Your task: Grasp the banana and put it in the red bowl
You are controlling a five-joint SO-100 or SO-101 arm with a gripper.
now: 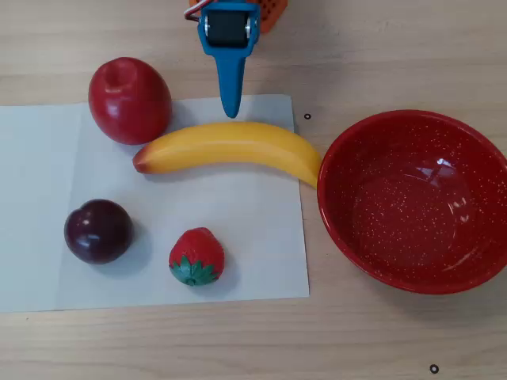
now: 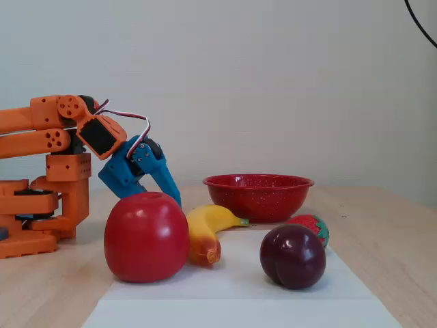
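The banana [image 1: 230, 147] lies lengthwise on the white paper, its reddish-orange tip at the left in the overhead view; in the fixed view it [image 2: 210, 227] shows between the apple and the plum. The red bowl [image 1: 372, 229] stands empty just right of the banana's right end, and it also shows in the fixed view [image 2: 258, 198]. My blue gripper [image 1: 230, 107] points at the banana's middle from behind, its tip a little short of it. Its jaws look open and hold nothing. In the fixed view the gripper [image 2: 175, 195] hangs low behind the apple.
A red apple [image 1: 129, 100] sits left of the gripper, close to the banana's tip. A dark plum [image 1: 98, 230] and a strawberry [image 1: 196, 256] lie on the paper [image 1: 253, 237] in front of the banana. The orange arm base [image 2: 41, 205] stands at the left in the fixed view.
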